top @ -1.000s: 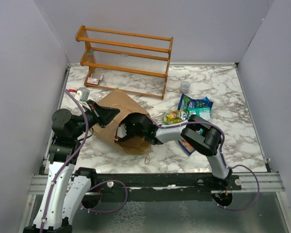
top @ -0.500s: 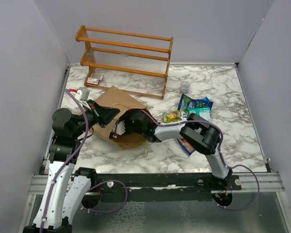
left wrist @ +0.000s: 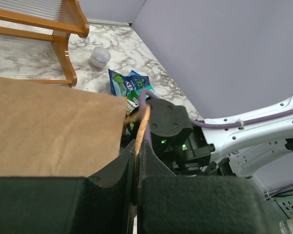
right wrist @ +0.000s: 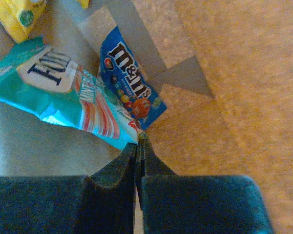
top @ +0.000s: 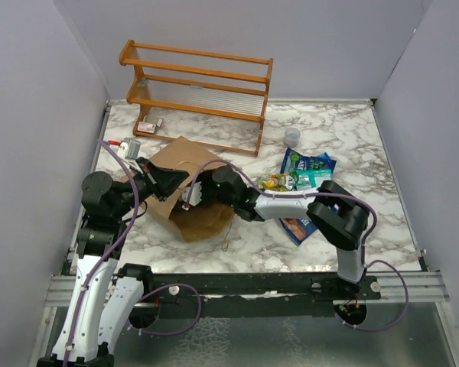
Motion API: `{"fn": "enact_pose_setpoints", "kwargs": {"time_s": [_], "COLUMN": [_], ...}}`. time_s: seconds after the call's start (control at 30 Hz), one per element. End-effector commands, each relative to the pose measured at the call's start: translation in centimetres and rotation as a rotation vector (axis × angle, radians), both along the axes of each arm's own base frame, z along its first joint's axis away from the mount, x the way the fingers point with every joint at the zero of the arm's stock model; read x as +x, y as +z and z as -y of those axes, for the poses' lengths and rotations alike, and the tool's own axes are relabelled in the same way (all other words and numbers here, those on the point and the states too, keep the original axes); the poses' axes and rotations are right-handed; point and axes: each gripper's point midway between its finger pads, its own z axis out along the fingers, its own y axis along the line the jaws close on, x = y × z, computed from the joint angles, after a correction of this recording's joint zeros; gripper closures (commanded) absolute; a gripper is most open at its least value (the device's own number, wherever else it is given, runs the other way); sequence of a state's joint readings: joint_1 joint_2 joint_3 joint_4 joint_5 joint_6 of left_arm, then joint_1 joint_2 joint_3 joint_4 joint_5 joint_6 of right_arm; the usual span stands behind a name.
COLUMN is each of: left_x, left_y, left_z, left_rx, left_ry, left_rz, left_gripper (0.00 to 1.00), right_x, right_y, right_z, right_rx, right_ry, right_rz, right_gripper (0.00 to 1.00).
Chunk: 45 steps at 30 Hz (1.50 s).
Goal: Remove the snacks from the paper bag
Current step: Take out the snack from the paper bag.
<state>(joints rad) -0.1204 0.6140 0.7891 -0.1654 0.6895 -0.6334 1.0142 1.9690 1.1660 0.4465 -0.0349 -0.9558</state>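
Marble table (top: 352,130), paper bag (top: 205,223), snacks (top: 304,163), rack (top: 199,84), cup (top: 291,137)

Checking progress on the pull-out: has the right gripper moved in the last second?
Yes: the right gripper shifted slightly toward the wooden rack, inside the paper bag.

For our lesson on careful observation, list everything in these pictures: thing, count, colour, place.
rack: one, orange-brown wood, back of table
table: one, white-grey marble
paper bag: one, brown, near left
teal packet: one, inside the bag
blue packet: one, inside the bag, beside the teal one
yellow packet: one, inside the bag, partly seen
snack pile: several, green, blue, teal, yellow, right of the bag
pouch: one, dark blue, partly under the right arm
cup: one, clear, right of rack
flat packet: one, red and white, by rack's left end
left gripper: black, shut on the bag's handle
right gripper: black, in the bag, shut on the teal packet's corner
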Motion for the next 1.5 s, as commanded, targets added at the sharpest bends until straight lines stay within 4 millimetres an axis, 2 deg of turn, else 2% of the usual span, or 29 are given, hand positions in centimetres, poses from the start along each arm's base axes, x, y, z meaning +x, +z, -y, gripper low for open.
{"fn": "enact_pose_setpoints", "kwargs": {"time_s": [0.0,0.13,0.33,0.5,0.73,0.87,0.97,1.2,1.33,1.47], "left_x": [0.0,0.1,0.6,1.0,1.0,1.0,0.9,0.6,0.6,0.6], "left_y": [1.1,1.4,1.5,1.4,1.7,1.9,1.9,1.9,2.0,1.9], "left_z": [-0.2,-0.5,-0.8,-0.7,-0.5,-0.4,-0.4,-0.3,-0.3,-0.4], "left_rx": [-0.01,-0.014,-0.022,-0.034,-0.042,-0.049,-0.052,-0.04,-0.039,-0.038], "left_ry": [0.022,0.043,0.076,0.075,0.064,0.058,0.056,0.041,0.044,0.046], "left_rz": [0.044,0.05,0.047,0.033,0.043,0.047,0.052,0.054,0.057,0.055], "left_gripper": [1.0,1.0,1.0,1.0,1.0,1.0,1.0,1.0,1.0,1.0], "right_x": [-1.8,-4.1,-6.2,-8.1,-8.5,-8.5,-8.1,-6.6,-6.3,-5.8], "right_y": [4.1,3.7,2.4,-0.3,-2.5,-3.5,-3.8,-4.5,-4.7,-3.9], "right_z": [0.2,0.9,2.5,3.0,3.8,4.0,3.7,2.4,1.1,-0.1], "right_rx": [0.081,0.05,0.043,0.026,0.022,-0.015,-0.025,-0.091,-0.133,-0.113], "right_ry": [0.057,0.116,0.128,0.146,0.085,0.092,0.092,0.089,0.1,0.088], "right_rz": [-0.034,-0.075,-0.151,-0.236,-0.254,-0.22,-0.175,-0.054,0.01,0.064], "right_gripper": [0.99,0.99,0.99,0.98,0.77,0.56,0.47,0.37,0.35,0.36]}}
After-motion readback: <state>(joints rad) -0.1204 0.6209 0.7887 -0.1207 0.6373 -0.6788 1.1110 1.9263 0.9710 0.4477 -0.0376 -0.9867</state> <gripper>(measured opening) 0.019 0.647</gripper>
